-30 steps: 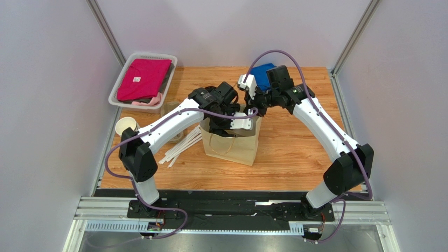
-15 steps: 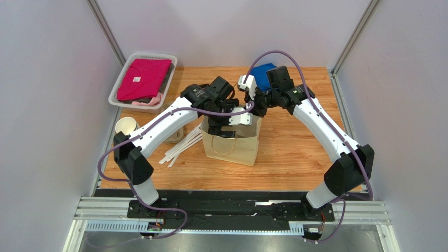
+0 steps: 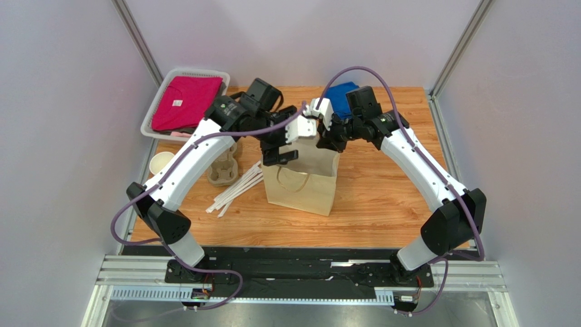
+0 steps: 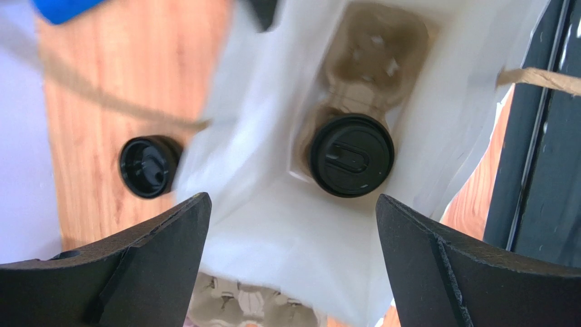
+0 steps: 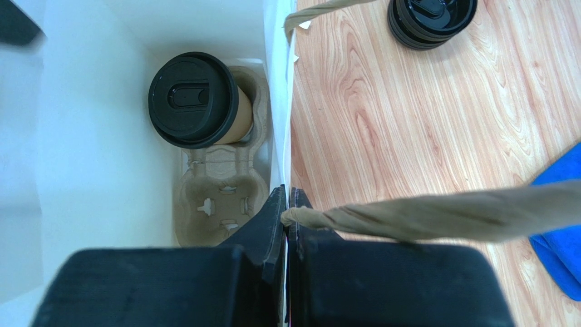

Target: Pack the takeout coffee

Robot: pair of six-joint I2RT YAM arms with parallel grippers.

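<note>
The takeout coffee [image 4: 351, 155], a tan cup with a black lid [image 5: 193, 99], stands inside the brown paper bag [image 3: 301, 182]. It sits in one pocket of a pulp cup carrier [image 5: 218, 197] on the bag's floor. My left gripper [image 4: 293, 201] hangs open and empty above the bag's mouth, toward its left side [image 3: 278, 151]. My right gripper [image 5: 286, 206] is shut on the bag's upper rim beside a twisted paper handle [image 5: 436, 214], at the bag's back right corner [image 3: 327, 142]. From the top view the cup is hidden inside the bag.
A stack of black lids [image 4: 146, 167] lies on the wooden table just behind the bag. A second pulp carrier [image 3: 224, 163], white straws [image 3: 239, 187] and a stack of paper cups [image 3: 162, 162] lie left of the bag. A basket of folded clothes [image 3: 184, 102] and a blue cloth [image 3: 339, 92] sit at the back.
My left arm has risen out of the bag, its gripper open and empty. The right gripper has kept its hold on the bag's rim.
</note>
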